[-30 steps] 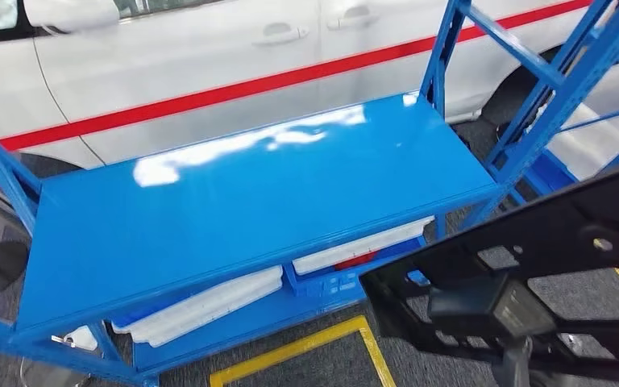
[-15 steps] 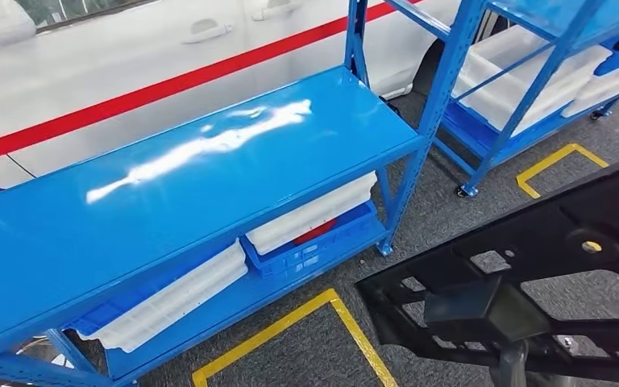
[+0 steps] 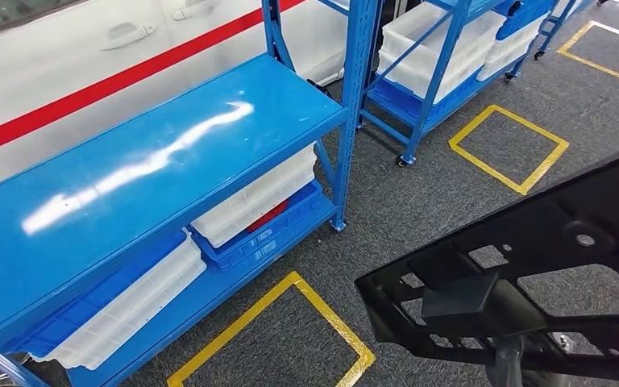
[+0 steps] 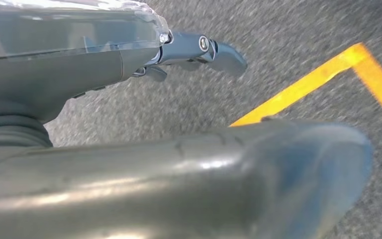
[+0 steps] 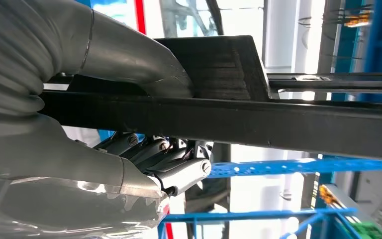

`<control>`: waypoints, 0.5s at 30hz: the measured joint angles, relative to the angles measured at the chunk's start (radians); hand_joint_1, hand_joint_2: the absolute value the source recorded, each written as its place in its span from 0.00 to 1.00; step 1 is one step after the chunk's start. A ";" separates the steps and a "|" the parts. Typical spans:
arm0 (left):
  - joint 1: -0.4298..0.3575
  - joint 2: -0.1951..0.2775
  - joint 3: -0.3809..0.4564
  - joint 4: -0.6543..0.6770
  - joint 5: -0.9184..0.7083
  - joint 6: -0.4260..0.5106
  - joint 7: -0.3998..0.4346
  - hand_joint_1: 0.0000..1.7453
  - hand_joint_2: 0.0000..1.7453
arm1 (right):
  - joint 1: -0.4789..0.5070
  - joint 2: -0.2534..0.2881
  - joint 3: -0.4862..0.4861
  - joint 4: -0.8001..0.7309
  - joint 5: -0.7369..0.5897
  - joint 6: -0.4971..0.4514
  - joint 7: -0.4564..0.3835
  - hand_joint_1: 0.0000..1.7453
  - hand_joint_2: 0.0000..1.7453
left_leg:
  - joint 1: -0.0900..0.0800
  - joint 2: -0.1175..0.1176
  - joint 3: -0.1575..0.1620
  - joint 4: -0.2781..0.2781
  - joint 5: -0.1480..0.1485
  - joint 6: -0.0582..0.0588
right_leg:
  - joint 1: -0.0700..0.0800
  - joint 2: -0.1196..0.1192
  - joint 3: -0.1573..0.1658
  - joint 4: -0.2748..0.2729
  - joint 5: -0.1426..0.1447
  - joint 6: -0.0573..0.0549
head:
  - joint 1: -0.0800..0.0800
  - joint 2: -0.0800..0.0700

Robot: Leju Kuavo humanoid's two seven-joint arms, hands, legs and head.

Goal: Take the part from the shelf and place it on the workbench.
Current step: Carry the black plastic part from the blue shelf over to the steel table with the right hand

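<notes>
Black part (image 3: 532, 266): a large openwork frame, carried at near right above the grey carpet, clear of the blue shelf (image 3: 145, 169) at left. Right hand (image 5: 129, 124): thumb pressed over one bar of the part, fingers curled beneath, clamped. Left hand (image 4: 189, 164): fingers apart, nothing held, above the floor's yellow tape (image 4: 303, 87).
</notes>
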 joint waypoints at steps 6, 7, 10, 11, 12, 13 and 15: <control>0.003 0.000 0.006 0.000 0.001 -0.001 0.000 0.00 0.00 | 0.002 -0.008 0.004 -0.001 -0.002 -0.001 0.000 1.00 1.00 | 0.008 0.090 -0.022 -0.029 0.051 0.005 | 0.000 -0.095 -0.074 0.174 -0.118 0.024 | 0.000 0.000; 0.005 0.000 0.006 0.000 0.001 0.000 0.001 0.00 0.00 | 0.002 -0.009 0.005 -0.001 -0.002 -0.001 0.000 1.00 1.00 | 0.009 0.108 -0.029 -0.027 0.054 0.002 | -0.006 -0.102 -0.091 0.232 -0.148 0.031 | 0.000 0.000; 0.007 -0.001 0.007 0.000 0.001 0.001 0.004 0.00 0.00 | 0.004 -0.010 0.005 0.000 -0.002 -0.002 0.000 1.00 1.00 | 0.013 0.156 -0.045 -0.013 0.054 -0.006 | -0.023 -0.122 -0.038 0.213 -0.140 0.048 | 0.000 0.000; 0.006 -0.001 0.007 0.000 0.001 0.002 0.006 0.00 0.00 | 0.003 -0.011 0.006 0.000 -0.002 -0.002 0.000 1.00 1.00 | 0.015 0.170 -0.048 -0.005 0.051 -0.012 | -0.026 -0.140 0.012 0.141 -0.123 0.052 | 0.000 0.000; 0.005 -0.001 0.007 0.000 0.002 0.003 0.009 0.00 0.00 | 0.003 -0.011 0.008 0.001 -0.002 -0.001 0.000 1.00 1.00 | 0.015 0.182 -0.051 0.004 0.046 -0.020 | -0.026 -0.160 0.054 0.077 -0.109 0.051 | 0.000 0.000; 0.004 0.000 0.008 0.000 0.003 0.005 0.013 0.00 0.00 | 0.002 -0.011 0.011 0.001 -0.003 -0.001 0.000 1.00 1.00 | 0.015 0.192 -0.054 0.012 0.042 -0.028 | -0.024 -0.173 0.082 0.033 -0.102 0.045 | 0.000 0.000; -0.001 0.001 0.011 0.000 0.006 0.009 0.020 0.00 0.00 | 0.001 -0.012 0.017 0.003 -0.004 0.000 0.000 1.00 1.00 | 0.013 0.207 -0.056 0.020 0.037 -0.040 | -0.016 -0.175 0.089 0.015 -0.102 0.027 | 0.000 0.000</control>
